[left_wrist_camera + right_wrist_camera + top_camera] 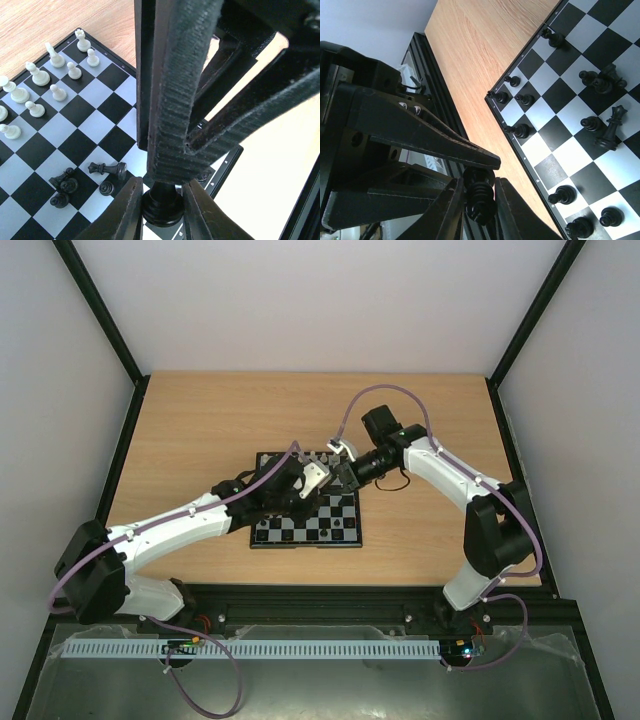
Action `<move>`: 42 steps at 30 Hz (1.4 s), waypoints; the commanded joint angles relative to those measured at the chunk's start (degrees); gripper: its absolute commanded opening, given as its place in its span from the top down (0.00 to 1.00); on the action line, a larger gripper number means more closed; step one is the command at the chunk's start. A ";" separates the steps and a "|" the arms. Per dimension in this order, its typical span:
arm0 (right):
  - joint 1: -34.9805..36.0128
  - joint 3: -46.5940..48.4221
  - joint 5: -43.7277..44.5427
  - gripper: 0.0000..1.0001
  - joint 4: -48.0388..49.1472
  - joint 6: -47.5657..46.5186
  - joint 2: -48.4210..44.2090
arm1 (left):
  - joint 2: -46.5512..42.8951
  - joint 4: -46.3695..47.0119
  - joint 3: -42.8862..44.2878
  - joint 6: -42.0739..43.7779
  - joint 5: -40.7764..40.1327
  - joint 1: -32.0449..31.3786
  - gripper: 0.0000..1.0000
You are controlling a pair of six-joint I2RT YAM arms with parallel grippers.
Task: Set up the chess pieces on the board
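Chess piece (479,202), black, hangs between us: our left gripper (161,197) clamps it, our right gripper (479,186) pinches its other end from the right.

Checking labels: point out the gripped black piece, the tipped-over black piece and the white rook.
gripped black piece (479,199): right wrist view, its ribbed middle.
tipped-over black piece (107,169): left wrist view, its stem.
white rook (81,40): left wrist view, its body.

black pieces (520,131) crowd board (560,95) corner, tabletop (190,430) open
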 commanded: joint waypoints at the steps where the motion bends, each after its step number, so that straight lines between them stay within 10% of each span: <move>1: 0.09 0.19 -1.17 0.82 -1.75 0.02 -0.57 | -0.69 0.73 -0.27 0.25 -0.78 -0.36 0.86; 20: 2.11 -1.91 28.80 0.88 4.38 -7.58 -13.90 | -10.60 -3.87 1.68 -9.83 -24.53 10.37 0.02; 42: 25.20 -3.64 43.75 0.88 5.85 -15.12 -4.27 | -18.75 -0.78 -5.26 -21.11 -27.97 27.37 0.01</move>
